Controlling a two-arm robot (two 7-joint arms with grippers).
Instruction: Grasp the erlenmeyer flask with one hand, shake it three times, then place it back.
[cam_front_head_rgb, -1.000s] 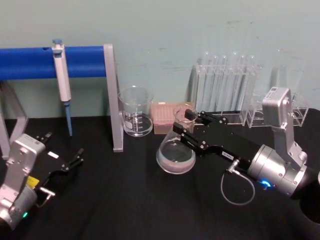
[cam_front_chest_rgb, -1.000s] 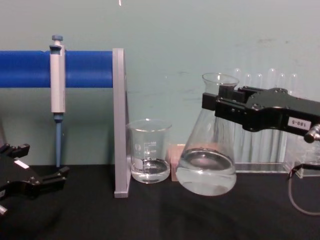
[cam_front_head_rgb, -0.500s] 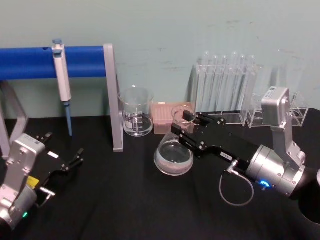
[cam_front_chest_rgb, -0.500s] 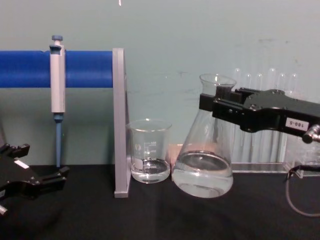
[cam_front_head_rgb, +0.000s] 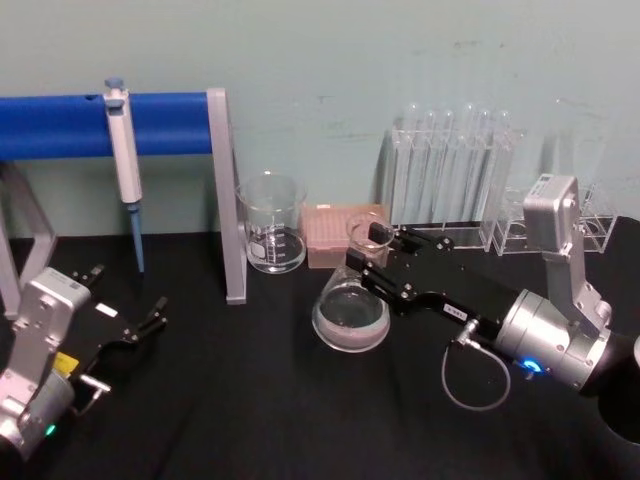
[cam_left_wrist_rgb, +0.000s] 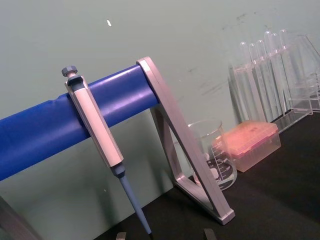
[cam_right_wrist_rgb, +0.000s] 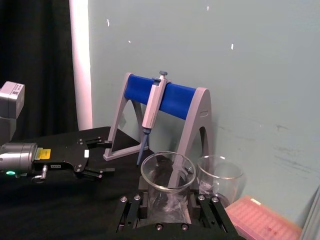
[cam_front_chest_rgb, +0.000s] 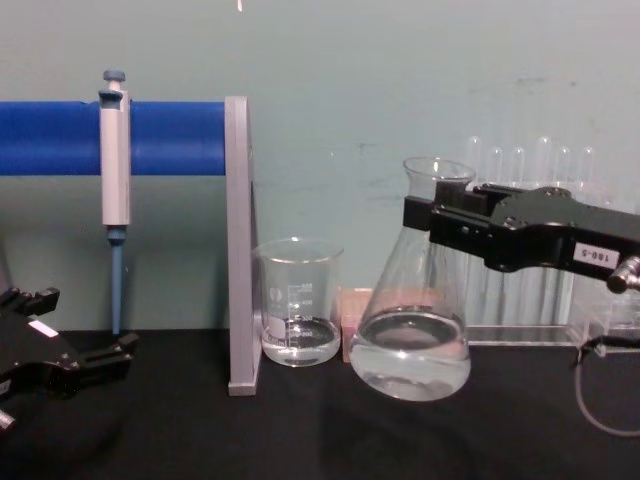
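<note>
The erlenmeyer flask (cam_front_head_rgb: 350, 312) is clear glass with a little clear liquid. It hangs slightly tilted, low over the black table (cam_front_head_rgb: 250, 400), right of centre. My right gripper (cam_front_head_rgb: 368, 250) is shut on its neck just under the flared rim. From the side, the flask (cam_front_chest_rgb: 412, 350) is wide-based and the right gripper (cam_front_chest_rgb: 436, 222) clamps the neck from the right. In the right wrist view the flask rim (cam_right_wrist_rgb: 167, 171) sits between the right gripper's fingers (cam_right_wrist_rgb: 131, 212). My left gripper (cam_front_head_rgb: 125, 295) rests open at the near left of the table, far from the flask.
A blue pipette stand (cam_front_head_rgb: 60, 125) with a hanging pipette (cam_front_head_rgb: 122, 150) fills the back left. A glass beaker (cam_front_head_rgb: 271, 235) and a pink tip box (cam_front_head_rgb: 335, 232) stand just behind the flask. A test tube rack (cam_front_head_rgb: 450, 175) lines the back right.
The right gripper swung the flask a little to the left, then back to the right and slightly lower. The liquid shifted inside. The left arm stayed still.
</note>
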